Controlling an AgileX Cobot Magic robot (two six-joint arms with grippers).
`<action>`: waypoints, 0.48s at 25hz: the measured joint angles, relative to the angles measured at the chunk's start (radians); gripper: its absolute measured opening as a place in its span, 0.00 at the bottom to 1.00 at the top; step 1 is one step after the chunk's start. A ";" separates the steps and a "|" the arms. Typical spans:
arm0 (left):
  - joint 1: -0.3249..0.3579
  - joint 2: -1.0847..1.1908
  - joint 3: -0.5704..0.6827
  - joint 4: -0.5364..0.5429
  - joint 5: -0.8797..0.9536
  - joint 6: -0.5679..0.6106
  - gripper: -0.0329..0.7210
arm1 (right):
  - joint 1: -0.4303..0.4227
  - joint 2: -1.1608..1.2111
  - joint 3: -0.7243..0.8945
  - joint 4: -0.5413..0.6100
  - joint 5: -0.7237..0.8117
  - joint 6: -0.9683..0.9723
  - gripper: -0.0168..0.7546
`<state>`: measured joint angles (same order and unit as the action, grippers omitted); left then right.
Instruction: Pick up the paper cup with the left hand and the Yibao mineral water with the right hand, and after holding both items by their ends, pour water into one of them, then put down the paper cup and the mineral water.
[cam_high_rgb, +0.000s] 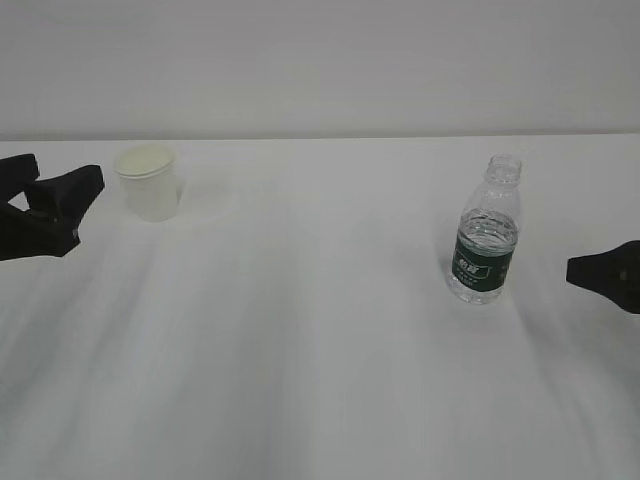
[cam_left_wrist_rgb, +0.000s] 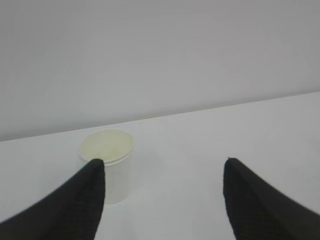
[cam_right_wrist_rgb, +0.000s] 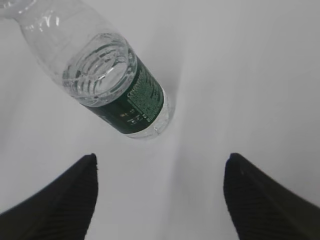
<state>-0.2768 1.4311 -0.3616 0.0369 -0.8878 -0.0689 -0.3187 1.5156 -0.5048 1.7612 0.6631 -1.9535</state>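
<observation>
The white paper cup (cam_high_rgb: 149, 181) stands upright at the far left of the table; in the left wrist view the cup (cam_left_wrist_rgb: 109, 165) sits just beyond my left finger. My left gripper (cam_high_rgb: 70, 205) is open and empty, a little left of the cup; it also shows in the left wrist view (cam_left_wrist_rgb: 164, 165). The Yibao mineral water bottle (cam_high_rgb: 485, 232), clear with a green label and no cap, stands upright at the right; it shows in the right wrist view (cam_right_wrist_rgb: 116, 85). My right gripper (cam_high_rgb: 585, 270) is open and empty, right of the bottle, jaws wide (cam_right_wrist_rgb: 160, 160).
The white table (cam_high_rgb: 310, 340) runs back to a pale wall (cam_high_rgb: 320, 60). Its far edge lies just behind the cup and the bottle.
</observation>
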 joint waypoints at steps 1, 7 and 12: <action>0.000 0.000 0.000 0.000 0.000 0.000 0.74 | 0.000 0.000 0.000 0.000 0.005 0.002 0.79; 0.000 0.000 0.000 0.000 0.000 0.000 0.74 | 0.000 0.000 0.000 0.000 0.019 0.004 0.79; 0.000 0.000 0.000 0.000 0.000 0.000 0.74 | 0.000 0.000 0.000 0.000 0.035 0.008 0.79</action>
<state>-0.2768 1.4311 -0.3616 0.0369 -0.8878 -0.0689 -0.3187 1.5156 -0.5048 1.7612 0.6977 -1.9459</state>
